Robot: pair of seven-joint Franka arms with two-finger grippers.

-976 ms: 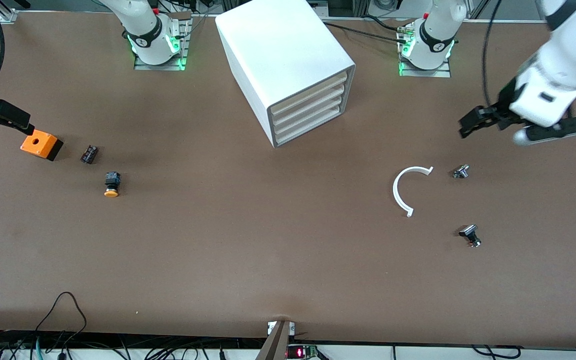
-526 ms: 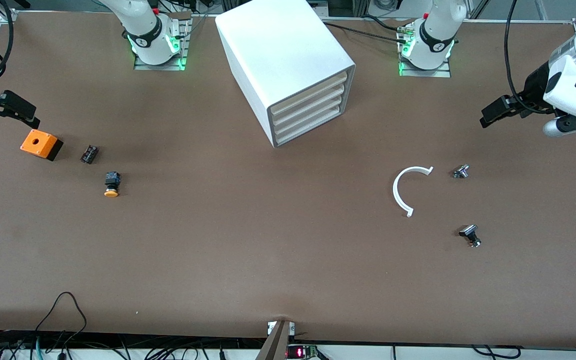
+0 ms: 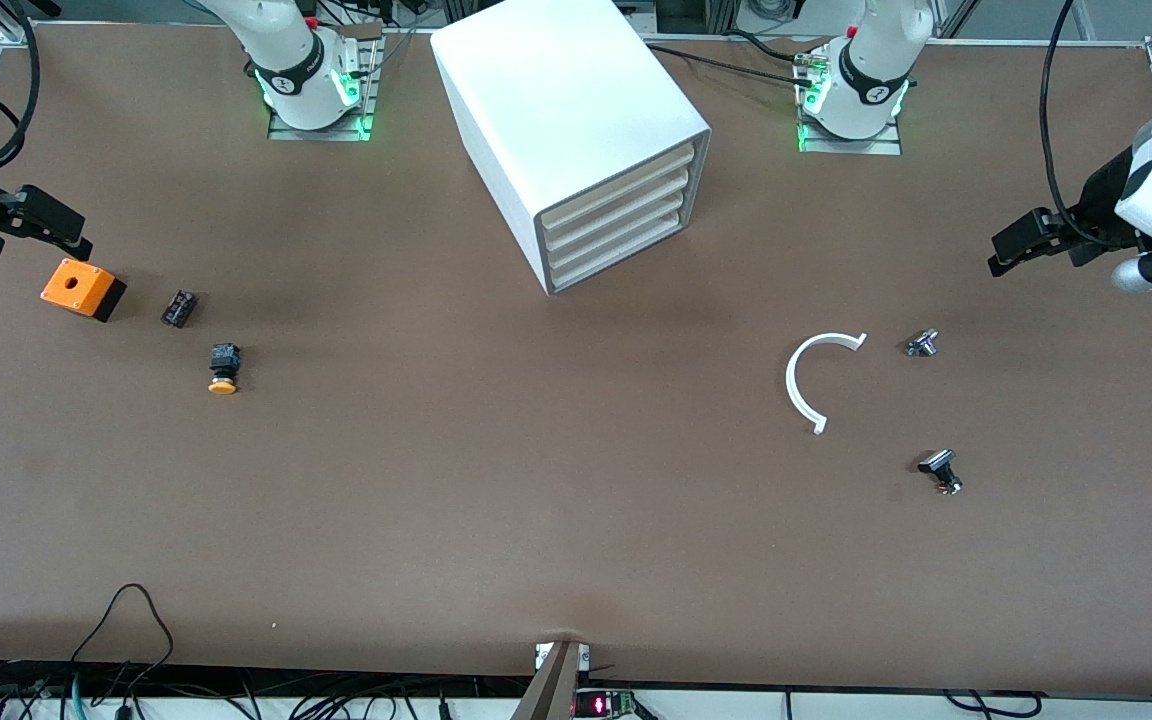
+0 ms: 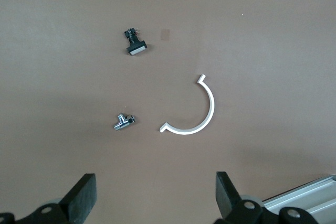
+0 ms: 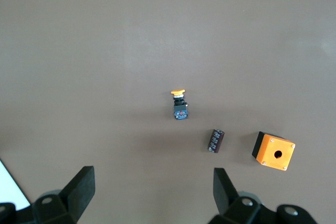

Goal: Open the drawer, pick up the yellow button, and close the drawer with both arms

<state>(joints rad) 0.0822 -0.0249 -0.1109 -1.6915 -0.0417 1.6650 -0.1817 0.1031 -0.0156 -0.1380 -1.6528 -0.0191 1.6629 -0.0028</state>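
Drawer (image 3: 618, 172): uppermost of four in the white cabinet (image 3: 556, 95), pushed in flush with the three below; its contents were hidden.
Cabinet: stood on the brown desk (image 3: 496, 480) between the two arm bases, drawer fronts angled toward the left arm's end; most of it was cut off in the left wrist view.
Button (image 3: 223, 368): lay on its side on the bare desk toward the right arm's end, orange cap pointing toward the front camera, well apart from the cabinet.
Beside the button: a small dark component (image 3: 178, 308) and an orange box with a hole (image 3: 82, 288), both farther from the front camera; the component was too small to identify.
Right gripper (image 3: 31, 220): held in the air above the desk edge near the orange box, fingers (image 5: 81, 187) spread wide and empty; the arm was mostly cut off.
Left gripper (image 3: 1031, 240): in the air over the left arm's end of the desk, fingers (image 4: 84, 195) wide apart, holding nothing.
Under the left wrist camera: a white curved piece (image 4: 191, 111), a silver knob (image 4: 123, 122) and a black knob (image 4: 135, 43), all apart from one another.
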